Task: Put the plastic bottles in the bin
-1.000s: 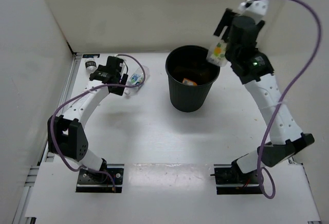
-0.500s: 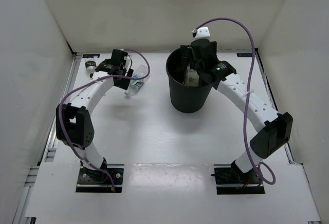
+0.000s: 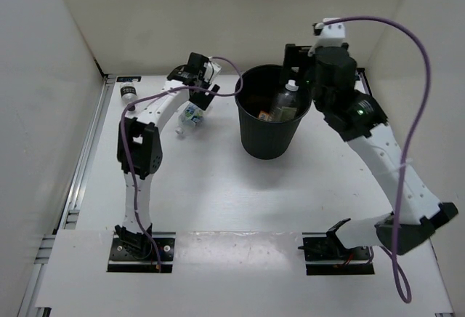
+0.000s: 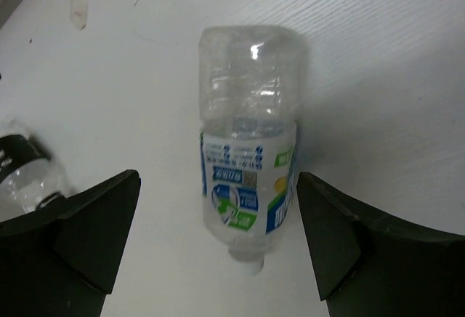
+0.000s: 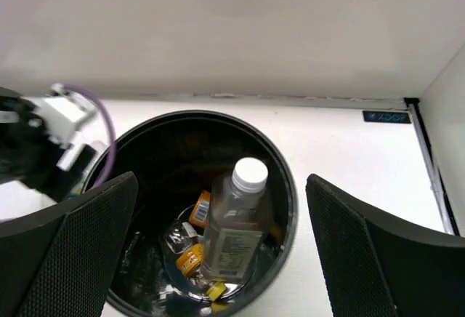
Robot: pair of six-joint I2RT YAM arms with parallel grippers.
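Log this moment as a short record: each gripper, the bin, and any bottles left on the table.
Left gripper: open, over the clear plastic bottle with the blue-green label, which lies on its side on the white table
Right gripper: open, empty, above the tall round black plastic bin
In bin: clear white-capped bottle, leaning; orange-labelled items beneath
Also on table: clear bottle with black cap

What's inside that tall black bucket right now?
Inside the tall round black plastic bin, a clear white-capped plastic bottle stands leaning, a short orange bottle beside it. Beneath lie smaller orange and yellow items; they cover only part of the floor.
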